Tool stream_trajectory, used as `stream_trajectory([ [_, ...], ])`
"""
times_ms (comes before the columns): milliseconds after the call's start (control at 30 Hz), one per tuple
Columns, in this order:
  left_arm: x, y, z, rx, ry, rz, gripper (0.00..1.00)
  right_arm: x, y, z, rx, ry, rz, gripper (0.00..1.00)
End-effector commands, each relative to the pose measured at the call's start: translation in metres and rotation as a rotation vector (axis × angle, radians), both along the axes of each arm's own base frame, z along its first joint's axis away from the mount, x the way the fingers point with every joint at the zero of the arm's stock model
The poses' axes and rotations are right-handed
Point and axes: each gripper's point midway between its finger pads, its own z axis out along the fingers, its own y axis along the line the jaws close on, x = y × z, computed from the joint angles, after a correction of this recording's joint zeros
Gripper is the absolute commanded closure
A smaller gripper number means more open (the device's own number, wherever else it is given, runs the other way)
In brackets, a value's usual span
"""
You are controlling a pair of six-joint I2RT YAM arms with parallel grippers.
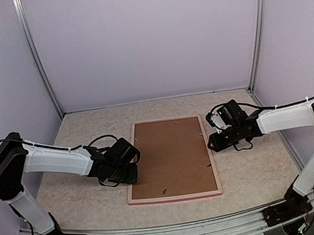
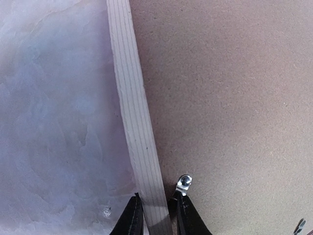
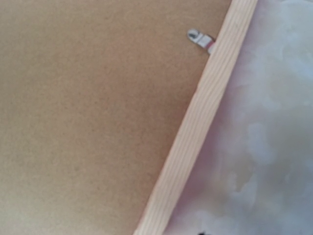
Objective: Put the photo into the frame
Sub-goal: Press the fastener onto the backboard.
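The frame (image 1: pixel 174 197) lies flat and face down in the middle of the table (image 1: pixel 258 173), its long sides running near to far and only its pale pinkish wood back showing. A brown backing board (image 1: pixel 171 156) fills its opening. Up close, the left wrist view shows the left rail of the frame (image 2: pixel 134 112) as a light grained strip, with the board (image 2: pixel 225 98) on its right and a small metal clip (image 2: pixel 184 182) lying on the board just beside the rail.

The left gripper (image 1: pixel 131 176) is down at the near part of that left rail. Its two dark fingers (image 2: pixel 133 218) stand one on each side of the wood, pressed against it. The right gripper (image 1: pixel 213 144) sits at the right rail, about halfway along; I cannot tell how its fingers stand. Its camera shows the rail (image 3: pixel 195 142), the board (image 3: pixel 98 98) and another clip (image 3: pixel 199 38)
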Motion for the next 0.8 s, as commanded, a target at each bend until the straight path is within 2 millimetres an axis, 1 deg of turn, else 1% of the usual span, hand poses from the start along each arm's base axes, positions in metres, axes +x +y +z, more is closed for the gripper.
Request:
stream_trajectory([
  [0, -0.001, 0.03, -0.016, 0.074, 0.001, -0.002, 1.0, 0.001, -0.009, -0.002, -0.025, -0.002, -0.018, 0.65],
  [100, 0.001, 0.028, -0.012, 0.016, -0.002, 0.001, 1.0, 0.002, -0.01, -0.002, -0.031, -0.004, -0.016, 0.65],
  [167, 0.002, 0.022, -0.005, -0.041, -0.009, -0.006, 1.0, 0.002, -0.01, -0.001, -0.032, -0.002, -0.016, 0.65],
  [200, 0.003, 0.019, -0.002, -0.065, -0.01, -0.011, 0.91, 0.002, -0.009, -0.001, -0.03, 0.001, -0.017, 0.65],
  [267, 0.004, 0.014, 0.005, -0.099, -0.016, -0.02, 0.68, 0.001, -0.009, -0.001, -0.029, 0.01, -0.018, 0.64],
  [300, 0.004, 0.011, 0.009, -0.114, -0.02, -0.024, 0.57, 0.0, -0.009, -0.002, -0.028, 0.016, -0.02, 0.63],
  [333, 0.005, 0.009, 0.013, -0.126, -0.024, -0.025, 0.5, -0.001, -0.01, -0.003, -0.028, 0.026, -0.024, 0.62],
  [367, 0.005, 0.008, 0.015, -0.136, -0.026, -0.027, 0.46, -0.003, -0.009, -0.005, -0.023, 0.036, -0.026, 0.61],
  [533, 0.009, 0.003, 0.034, -0.198, -0.062, -0.029, 0.32, -0.011, -0.002, -0.006, 0.043, 0.071, -0.027, 0.5],
  [600, 0.01, 0.003, 0.04, -0.22, -0.073, -0.026, 0.28, -0.013, 0.001, -0.007, 0.069, 0.08, -0.026, 0.45],
  [667, 0.012, 0.005, 0.047, -0.24, -0.087, -0.017, 0.24, -0.015, 0.003, -0.013, 0.076, 0.1, -0.028, 0.43],
  [767, 0.015, 0.008, 0.056, -0.254, -0.109, -0.008, 0.21, -0.014, 0.002, -0.026, 0.06, 0.124, -0.042, 0.42],
])
